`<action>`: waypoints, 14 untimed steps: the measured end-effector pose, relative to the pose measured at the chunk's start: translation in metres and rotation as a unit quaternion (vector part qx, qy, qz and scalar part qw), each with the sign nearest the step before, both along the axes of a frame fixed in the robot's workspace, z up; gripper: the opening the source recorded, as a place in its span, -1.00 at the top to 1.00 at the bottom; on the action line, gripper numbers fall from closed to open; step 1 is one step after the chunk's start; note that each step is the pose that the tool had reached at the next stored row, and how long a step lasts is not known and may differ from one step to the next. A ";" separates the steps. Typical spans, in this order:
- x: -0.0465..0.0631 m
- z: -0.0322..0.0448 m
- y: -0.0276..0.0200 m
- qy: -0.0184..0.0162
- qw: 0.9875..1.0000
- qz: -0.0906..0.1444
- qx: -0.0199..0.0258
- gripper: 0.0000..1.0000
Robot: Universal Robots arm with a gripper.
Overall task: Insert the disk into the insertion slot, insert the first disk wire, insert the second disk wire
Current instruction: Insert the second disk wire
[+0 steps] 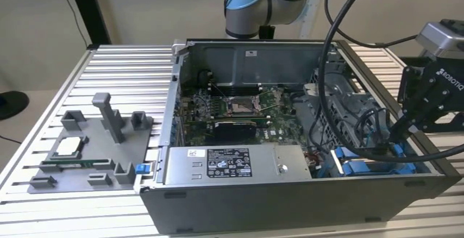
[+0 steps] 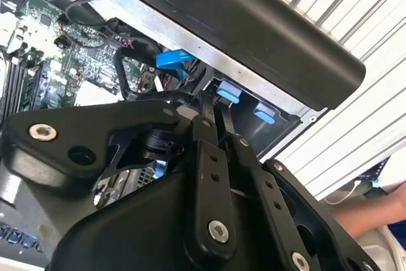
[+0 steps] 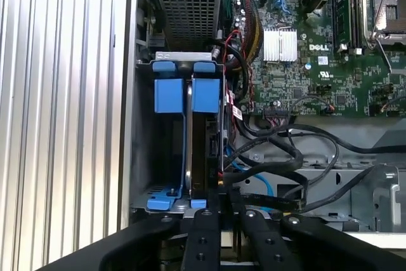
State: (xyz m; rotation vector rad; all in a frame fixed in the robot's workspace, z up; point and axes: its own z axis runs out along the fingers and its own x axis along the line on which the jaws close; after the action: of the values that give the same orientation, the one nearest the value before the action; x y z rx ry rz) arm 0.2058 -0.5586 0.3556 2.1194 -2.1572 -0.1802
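Note:
The disk stands on edge inside the insertion slot, a grey bay with bright blue parts at the case's corner on the exterior view's right. My gripper sits right at the disk's near end, its black fingers pressed close together on a black disk wire. In the second wrist view the gripper points at the bay's blue tabs. In the exterior view the gripper reaches down into the case, with the wire trailing from it.
The open computer case holds a motherboard, a grey labelled box and a perforated cage. Loose black cables cross beside the bay. A grey fixture lies on the slatted table at the exterior view's left. A person's hand rests beyond the case.

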 end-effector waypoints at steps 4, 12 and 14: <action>0.000 -0.0001 0.0000 -0.001 1.000 -0.001 0.001 1.00; -0.001 0.0088 0.0003 -0.001 1.000 -0.001 0.001 1.00; -0.002 0.0135 0.0003 -0.001 1.000 -0.001 0.001 1.00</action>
State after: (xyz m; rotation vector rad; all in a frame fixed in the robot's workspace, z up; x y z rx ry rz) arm 0.2040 -0.5584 0.3691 2.1195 -2.1611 -0.1818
